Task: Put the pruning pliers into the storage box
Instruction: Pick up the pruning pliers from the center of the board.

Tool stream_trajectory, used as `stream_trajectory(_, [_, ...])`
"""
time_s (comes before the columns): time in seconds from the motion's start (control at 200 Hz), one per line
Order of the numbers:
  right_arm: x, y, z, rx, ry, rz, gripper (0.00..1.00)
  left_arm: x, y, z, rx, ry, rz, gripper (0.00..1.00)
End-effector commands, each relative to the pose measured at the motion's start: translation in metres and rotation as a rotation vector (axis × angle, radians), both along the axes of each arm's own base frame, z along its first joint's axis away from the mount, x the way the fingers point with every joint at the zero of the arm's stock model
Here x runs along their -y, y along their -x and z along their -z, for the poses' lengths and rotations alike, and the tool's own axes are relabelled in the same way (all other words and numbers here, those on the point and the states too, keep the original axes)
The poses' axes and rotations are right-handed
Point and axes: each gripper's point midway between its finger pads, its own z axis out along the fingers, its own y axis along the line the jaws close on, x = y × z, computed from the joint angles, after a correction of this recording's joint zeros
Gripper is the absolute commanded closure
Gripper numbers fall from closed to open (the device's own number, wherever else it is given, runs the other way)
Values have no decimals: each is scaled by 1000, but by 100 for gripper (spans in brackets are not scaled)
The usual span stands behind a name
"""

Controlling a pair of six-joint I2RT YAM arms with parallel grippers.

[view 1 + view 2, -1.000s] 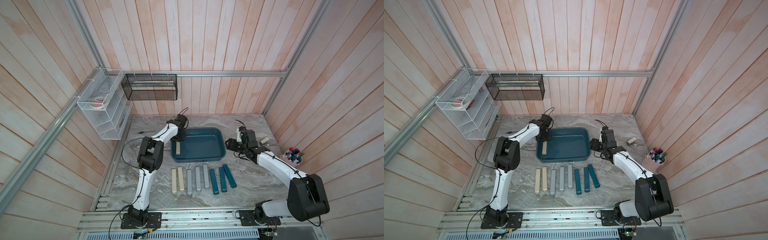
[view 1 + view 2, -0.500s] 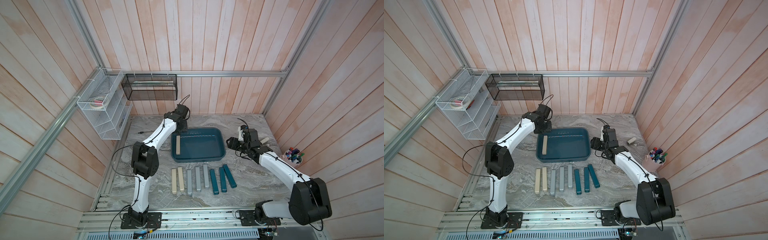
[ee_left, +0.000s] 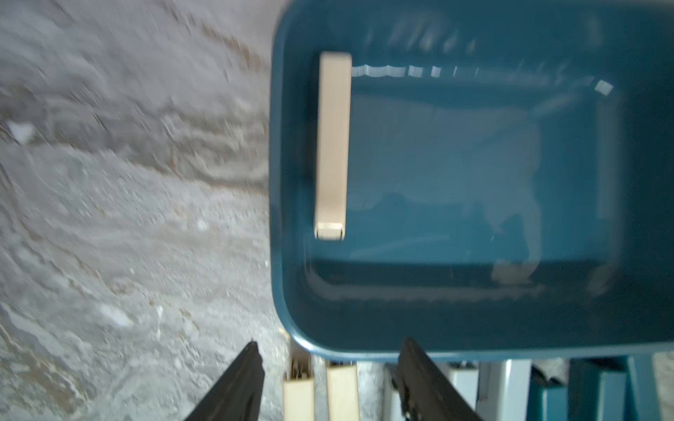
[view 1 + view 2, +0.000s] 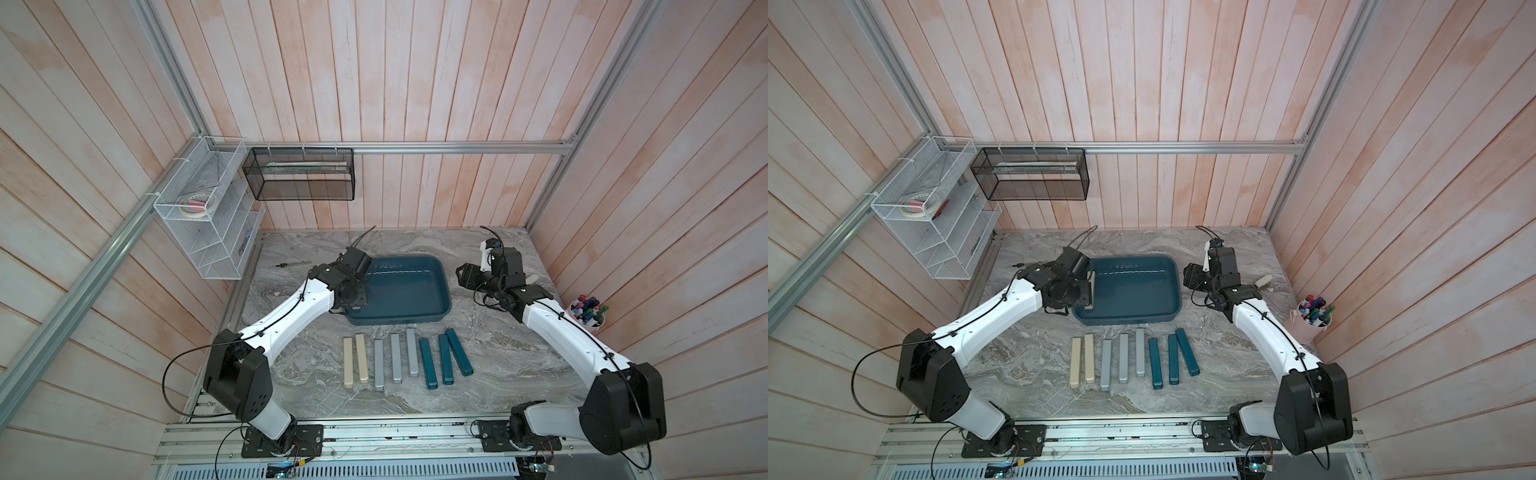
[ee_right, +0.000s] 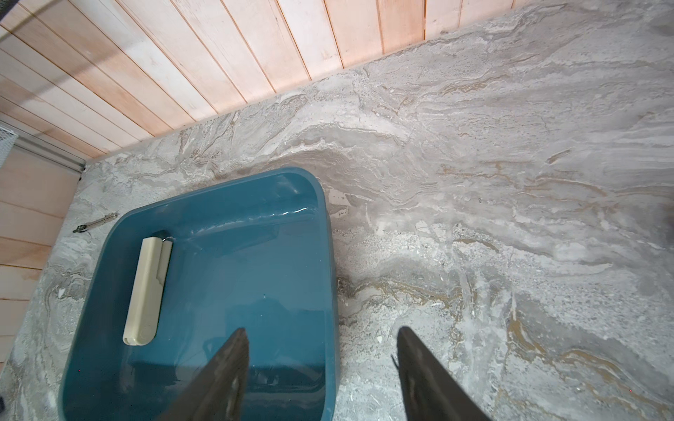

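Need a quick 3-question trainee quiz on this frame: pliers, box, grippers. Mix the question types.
1. Count: how many pruning pliers lie in the row on the table, outside the storage box?
2. True or false: the storage box is empty.
3. Pick one. The left gripper and right gripper are: A) both open, holding nothing; B) both shut on pliers; C) left shut, right open.

Key
1. Eight: two beige, three grey, three teal.
2. False: one beige pliers lies inside.
3. A.
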Motion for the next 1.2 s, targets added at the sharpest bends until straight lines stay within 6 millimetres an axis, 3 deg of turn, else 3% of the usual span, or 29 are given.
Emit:
stream_trajectory(0.0, [3,-2,-6,7,9,15,36,12,27,9,-20,55,-26,40])
stream_trajectory(0.175, [3,-2,3,-17,26,7,37,16,64,36,-88,85,-48,41])
stream_trajectory(0.36, [3,-2,13,-45,26,8,38,11,86,54,-121,101,-86,41])
stream_trajectory(0.615, [-4,-3,28,-85,9,-6,39,0,101,70,-150,96,-117,42])
stream_trajectory(0.84, [-7,-4,32,-92,10,-6,40,-7,111,83,-176,89,-129,48])
stream_trajectory(1.19, [-9,-2,37,-106,11,-9,41,-16,121,100,-205,65,-145,48])
